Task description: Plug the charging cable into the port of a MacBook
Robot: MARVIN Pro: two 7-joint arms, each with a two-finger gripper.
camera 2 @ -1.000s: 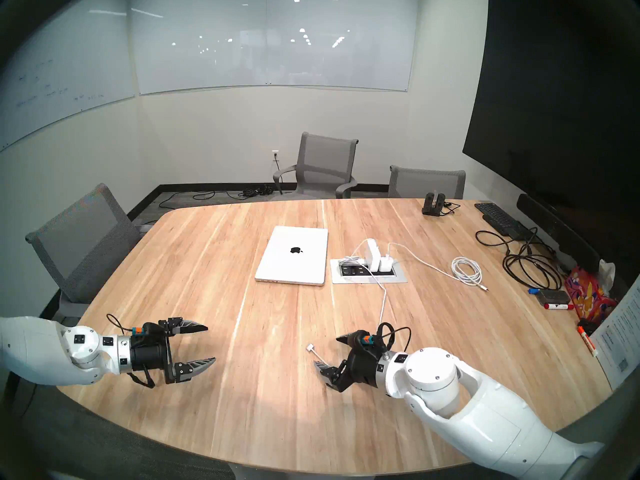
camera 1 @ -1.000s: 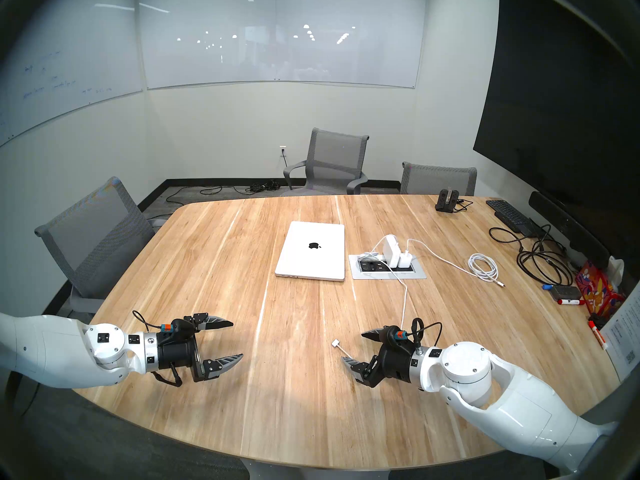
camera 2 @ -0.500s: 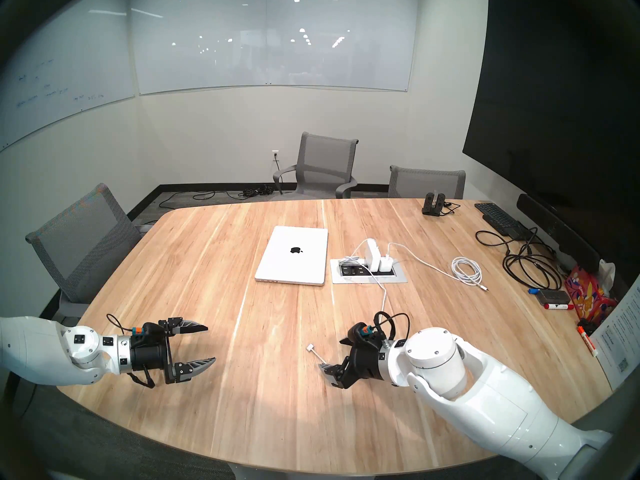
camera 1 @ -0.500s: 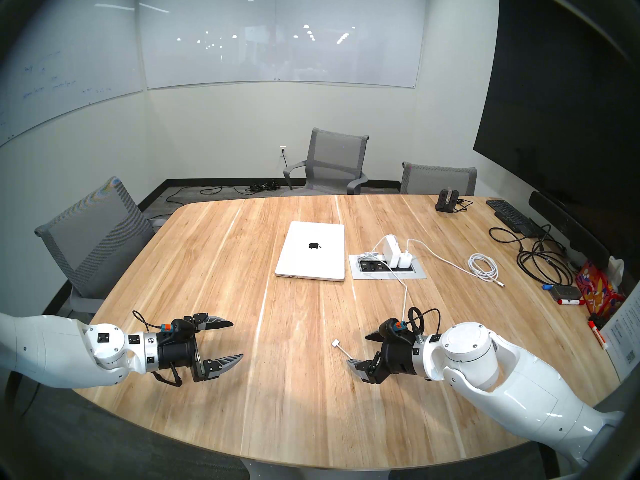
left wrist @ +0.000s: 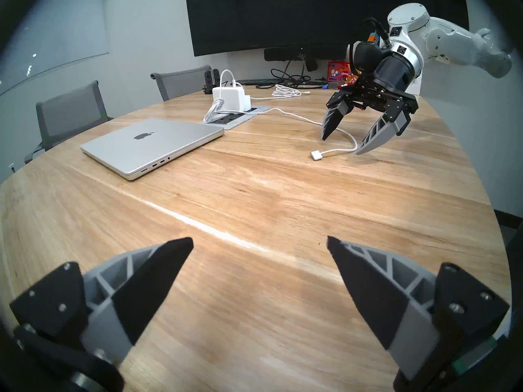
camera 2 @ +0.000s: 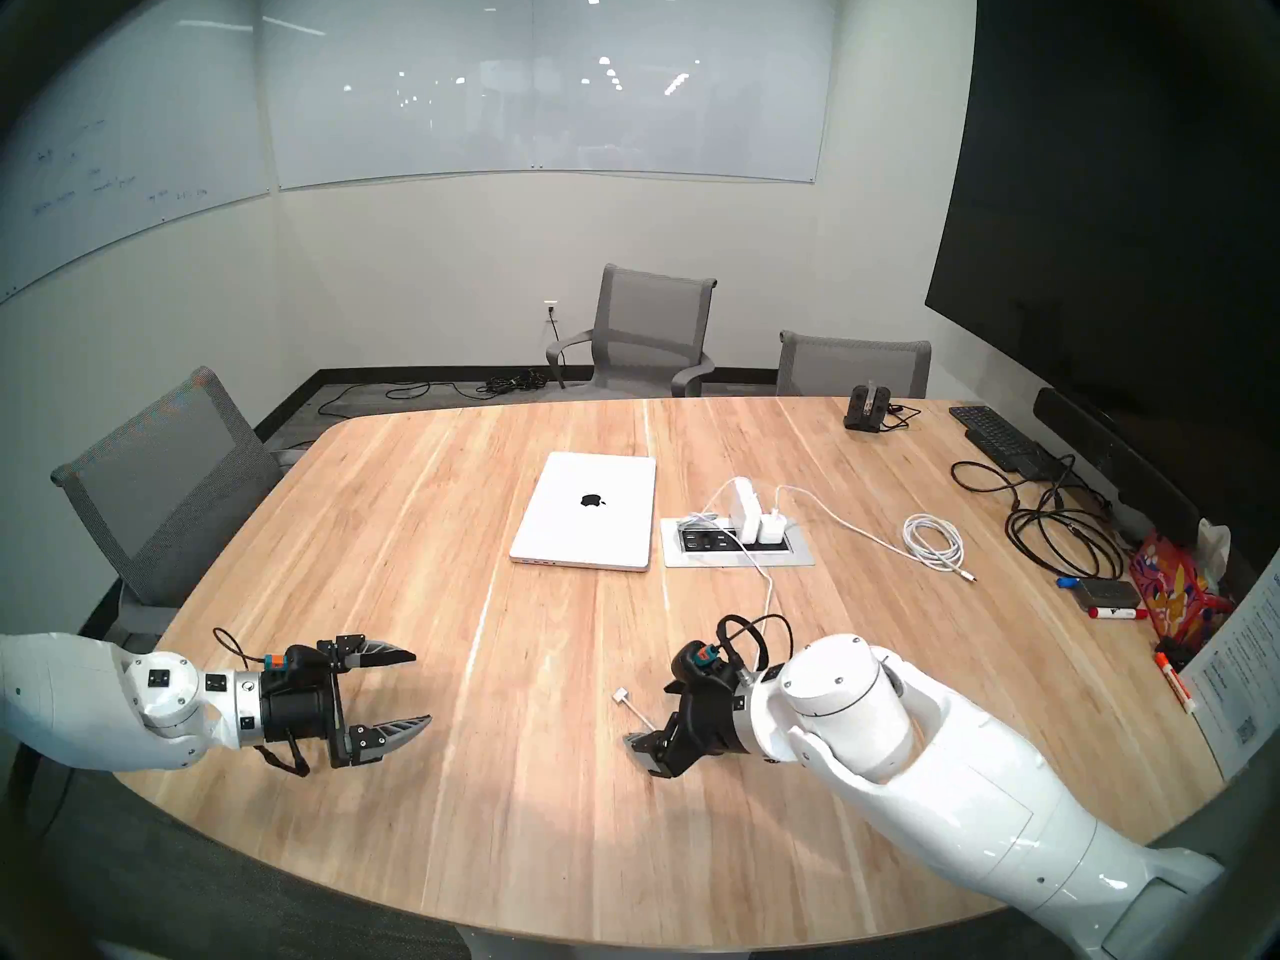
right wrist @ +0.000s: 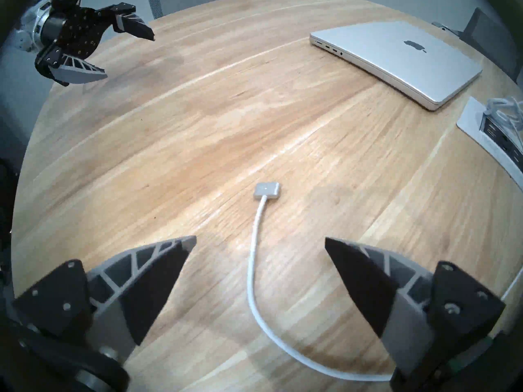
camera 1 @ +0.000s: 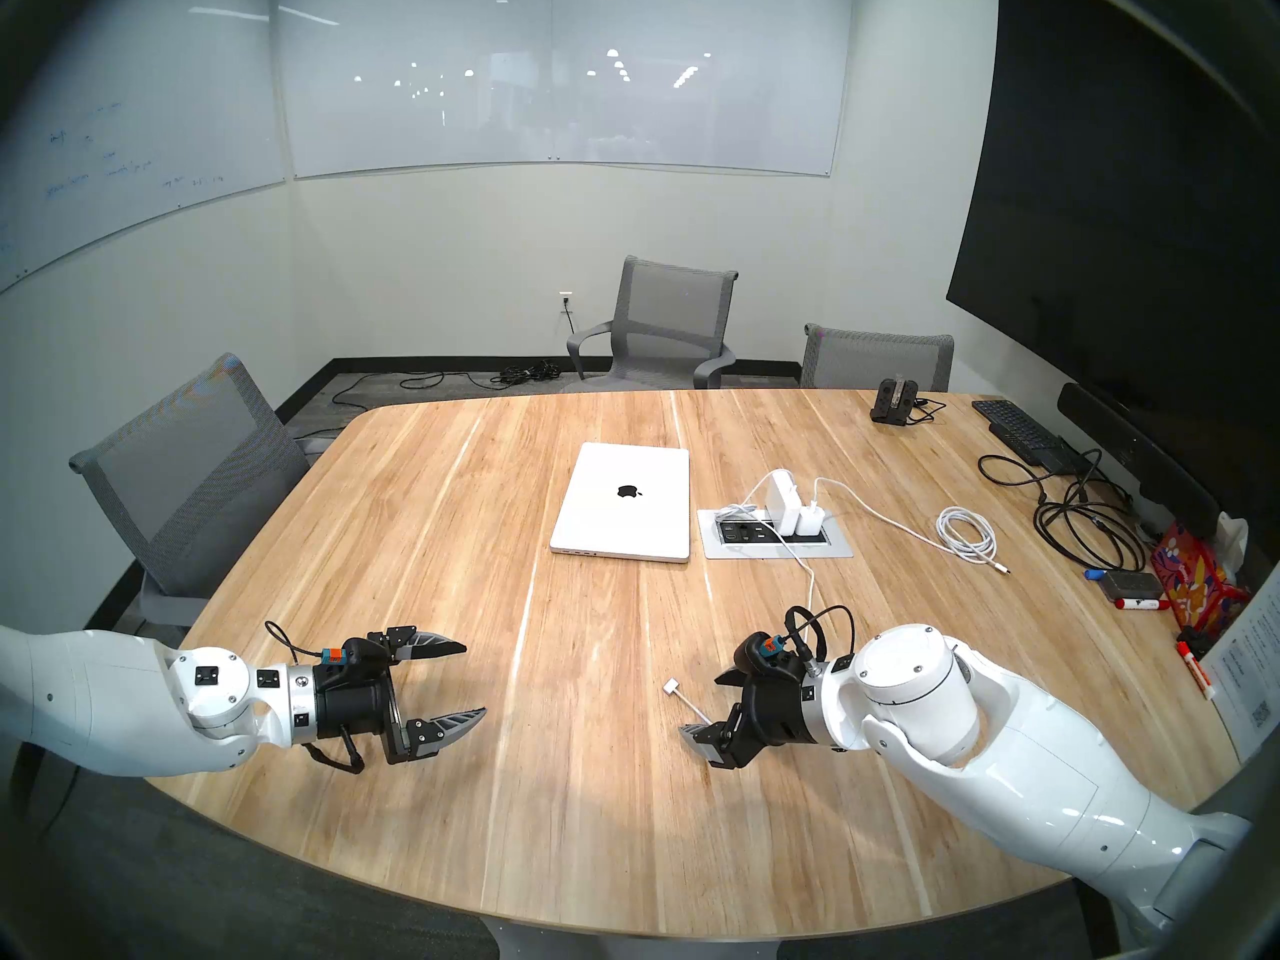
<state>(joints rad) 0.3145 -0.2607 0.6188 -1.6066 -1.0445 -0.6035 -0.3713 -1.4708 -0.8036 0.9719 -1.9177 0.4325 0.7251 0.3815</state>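
From the head view, the slim silver MacBook [camera 1: 623,501] with a black apple on its lid lay shut in the middle of the light wooden table [camera 1: 415,522]. Just right of the MacBook sat a grey socket plate [camera 1: 776,543] with a big white power brick [camera 1: 781,500] plugged in. The thin white charging cable [camera 1: 810,591] ran from that brick toward the robot and ended in a small flat silver-white connector [camera 1: 670,686], well in front of the MacBook. The right gripper [camera 1: 706,706] hung over the cable with its fingers wide apart, likely so it could come down around it. The left gripper [camera 1: 474,678] was also wide and empty, far to the left of the MacBook.

The left wrist view showed the row of small ports [left wrist: 155,166] on the MacBook's near edge, which the head view hardly showed. It was hard to tell there whether the right gripper's fingers touched the table.

The right wrist view showed best that the cable [right wrist: 252,269] lay loose between the spread fingers [right wrist: 158,278], held by nothing. The connector [right wrist: 267,190] pointed away, toward the table's middle.
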